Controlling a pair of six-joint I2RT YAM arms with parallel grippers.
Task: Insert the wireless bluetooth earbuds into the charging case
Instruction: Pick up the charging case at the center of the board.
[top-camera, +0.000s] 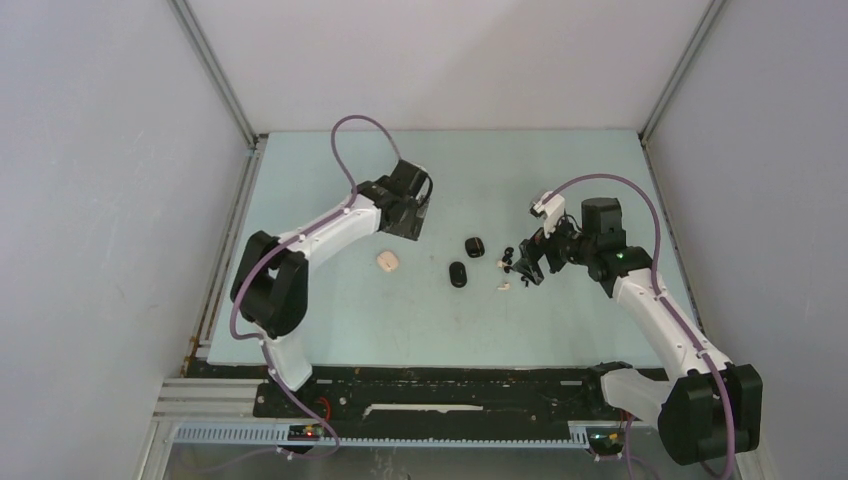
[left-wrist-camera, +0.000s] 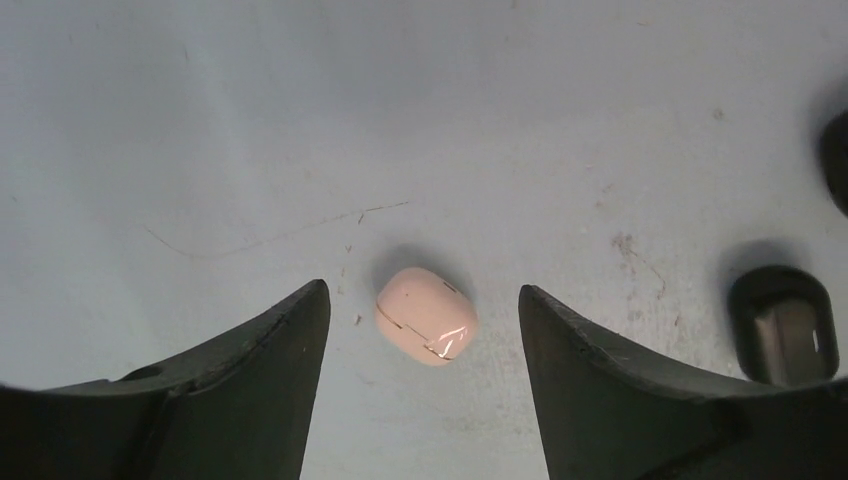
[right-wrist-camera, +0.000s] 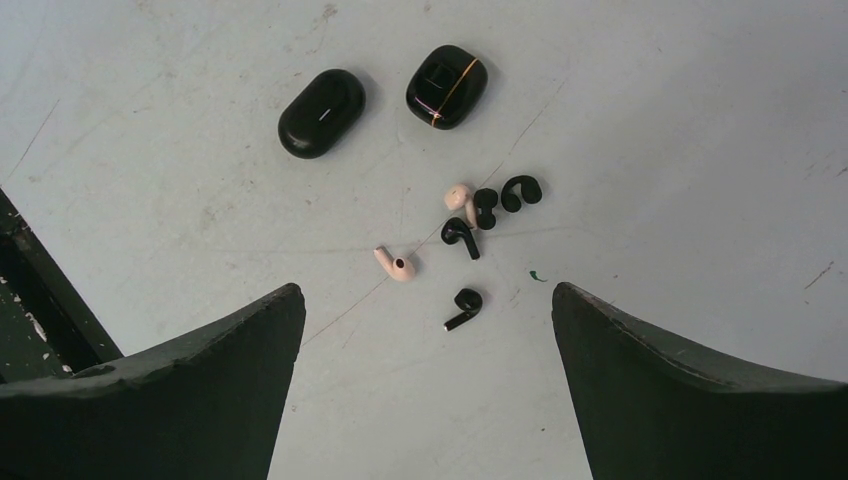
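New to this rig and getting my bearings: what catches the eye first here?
A scatter of loose earbuds, some black and some pale pink, lies in front of the open right gripper. Just beyond them sit two glossy black cases side by side. Off to the left, a lone pink case is framed by the open left gripper.
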